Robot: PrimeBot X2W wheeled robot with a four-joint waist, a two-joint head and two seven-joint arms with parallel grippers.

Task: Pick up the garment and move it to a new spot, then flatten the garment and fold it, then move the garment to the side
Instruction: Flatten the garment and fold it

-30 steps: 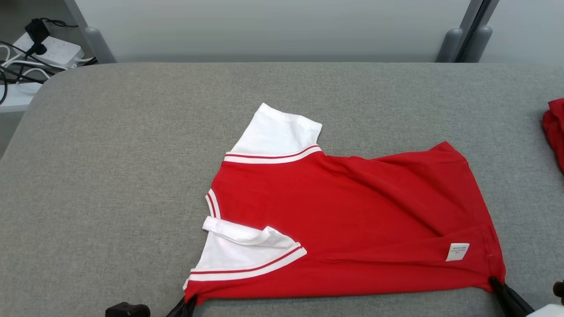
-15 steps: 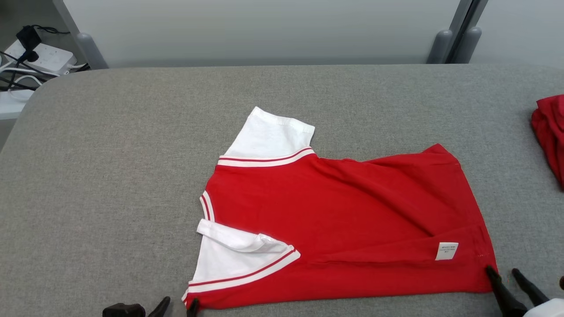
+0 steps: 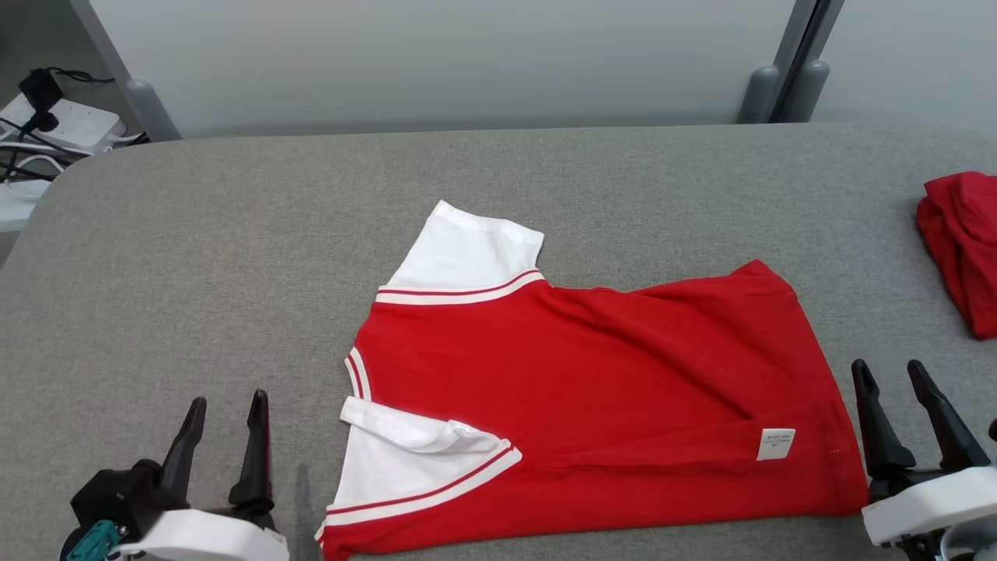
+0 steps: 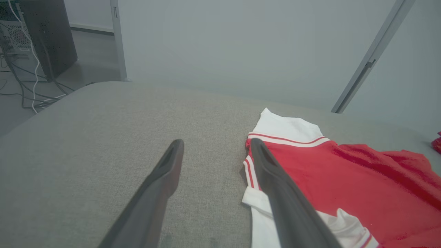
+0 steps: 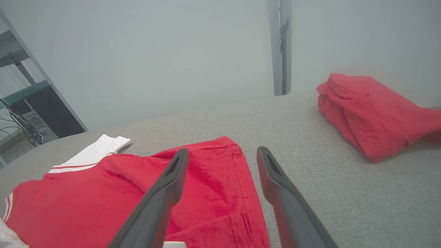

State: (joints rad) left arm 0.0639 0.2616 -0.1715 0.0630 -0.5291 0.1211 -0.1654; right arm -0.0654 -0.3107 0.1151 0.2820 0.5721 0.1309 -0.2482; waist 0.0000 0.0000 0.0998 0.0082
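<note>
The red T-shirt (image 3: 592, 389) lies spread on the grey table (image 3: 234, 273) between the left gripper (image 3: 228, 399) and right gripper (image 3: 886, 366) — both parted, empty. Creases (image 3: 670, 327) should be smoothed before the far sleeve (image 3: 467, 253) is folded.

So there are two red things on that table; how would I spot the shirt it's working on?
Start from the big grey padded table. Near its edge closest to the robot, in the middle, the shirt lies spread out. Unlike the plain red bundle heaped at the table's right end, it has white sleeves with striped trim and a small white label.
</note>
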